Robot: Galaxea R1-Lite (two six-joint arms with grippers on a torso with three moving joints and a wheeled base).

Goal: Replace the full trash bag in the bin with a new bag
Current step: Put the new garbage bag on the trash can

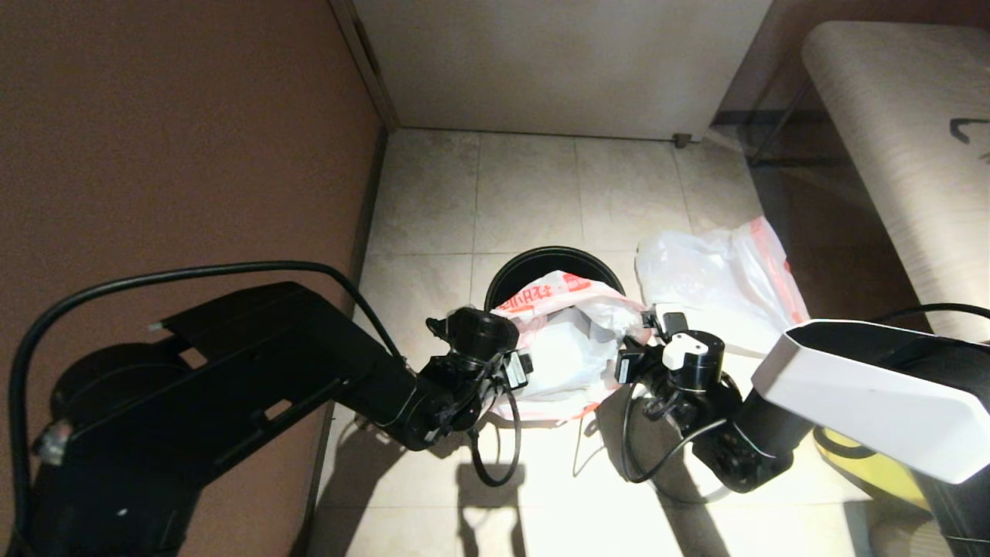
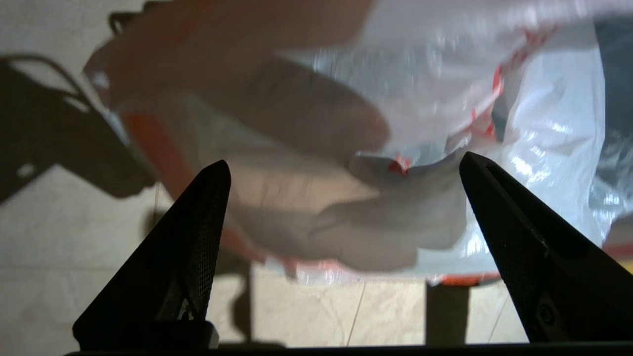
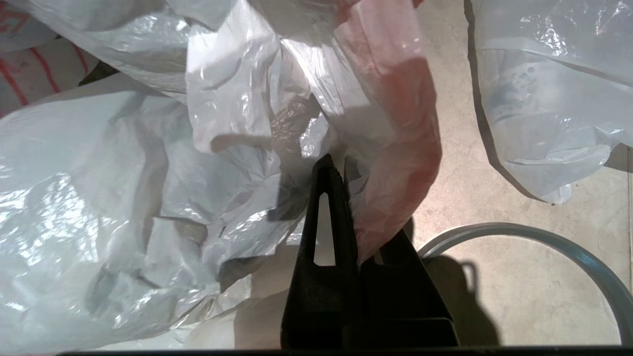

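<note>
In the head view the bin [image 1: 553,267], a round black pail, stands on the tiled floor [image 1: 526,193] just above centre frame. The new bag [image 1: 568,348], white film with a red-pink band, hangs between the two grippers in front of the bin, covering its lower rim. Red print runs along its upper edge, too small to read. The left gripper [image 2: 341,168], at centre-left of the head view, has its fingers spread wide and grips nothing; the bag lies just beyond them. The right gripper [image 3: 329,165], at centre-right, is pinched tight on the bag's edge. The full trash bag [image 1: 711,282] lies on the floor right of the bin. A grey hoop [image 3: 544,237] lies at the right wrist view's lower right
</note>
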